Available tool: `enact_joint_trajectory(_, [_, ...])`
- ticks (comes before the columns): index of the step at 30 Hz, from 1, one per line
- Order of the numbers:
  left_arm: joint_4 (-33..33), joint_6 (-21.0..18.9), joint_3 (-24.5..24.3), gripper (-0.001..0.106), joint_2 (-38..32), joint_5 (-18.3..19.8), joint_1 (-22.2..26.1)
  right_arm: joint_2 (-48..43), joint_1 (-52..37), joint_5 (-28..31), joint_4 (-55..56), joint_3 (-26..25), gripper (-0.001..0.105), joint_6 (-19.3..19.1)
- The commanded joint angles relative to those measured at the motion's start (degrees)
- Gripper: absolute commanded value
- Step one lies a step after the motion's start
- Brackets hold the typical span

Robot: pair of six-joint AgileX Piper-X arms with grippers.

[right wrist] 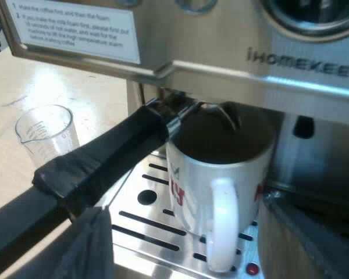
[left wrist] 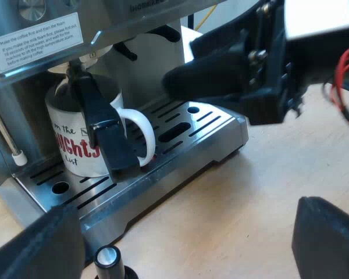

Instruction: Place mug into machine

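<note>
A white mug (left wrist: 75, 136) with red lettering stands upright on the machine's metal drip tray (left wrist: 189, 136), straight under the brew head. The locked-in holder's dark handle (left wrist: 104, 133) slants across the mug's front. In the right wrist view the mug (right wrist: 221, 168) is close, its handle toward me. My right gripper (right wrist: 186, 232) is open, its fingers either side of the mug's handle and short of it. From the left wrist view, the right gripper (left wrist: 221, 75) hovers over the tray beside the mug. My left gripper (left wrist: 186, 226) is open above the table before the tray.
The espresso machine (right wrist: 267, 64) has an instruction label (right wrist: 75, 26) on its front panel. A measuring glass (right wrist: 46, 133) stands on the wooden table beside the machine. A tamper (left wrist: 107, 258) with a shiny top stands on the table just before the tray's edge.
</note>
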Motion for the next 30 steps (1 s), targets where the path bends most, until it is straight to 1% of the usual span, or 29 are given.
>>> enact_joint_trajectory(1, [-0.5, -0.1, -0.1, 0.079, -0.2, -0.5, -0.2, -2.7, 0.1, 0.4, 3.7, -0.1, 0.056, -0.1])
enact_joint_trajectory(4, [-0.5, -0.1, -0.1, 0.079, -0.2, -0.5, -0.2, -4.5, 0.1, 0.4, 5.7, -0.1, 0.056, 0.1])
enact_joint_trajectory(7, [-0.5, -0.1, -0.1, 0.079, -0.2, -0.5, -0.2, -6.2, 0.2, 0.4, 6.6, -0.1, 0.056, 1.7])
enact_joint_trajectory(13, [-0.5, -0.1, -0.1, 0.079, -0.2, -0.5, -0.2, -9.4, 2.1, 0.2, 6.5, -0.1, 0.056, 1.6])
enact_joint_trajectory(20, [-1.3, -0.1, -0.1, 0.079, -0.2, -0.5, -0.2, -9.7, 5.1, 0.0, 6.5, -0.1, 0.056, 1.3])
enact_joint_trajectory(27, [-6.9, -0.2, -0.1, 0.079, -0.2, -0.5, -0.2, -9.7, 5.6, 0.0, 1.7, -0.1, 0.056, 1.2])
enact_joint_trajectory(28, [-7.2, -0.2, -0.1, 0.079, -0.2, -0.5, -0.2, -9.7, 5.5, 0.0, 1.1, -0.1, 0.055, 1.1])
enact_joint_trajectory(30, [-7.7, -0.2, -0.1, 0.079, -0.2, -0.5, -0.2, -9.7, 5.5, 0.0, -0.2, -0.1, 0.045, -0.6])
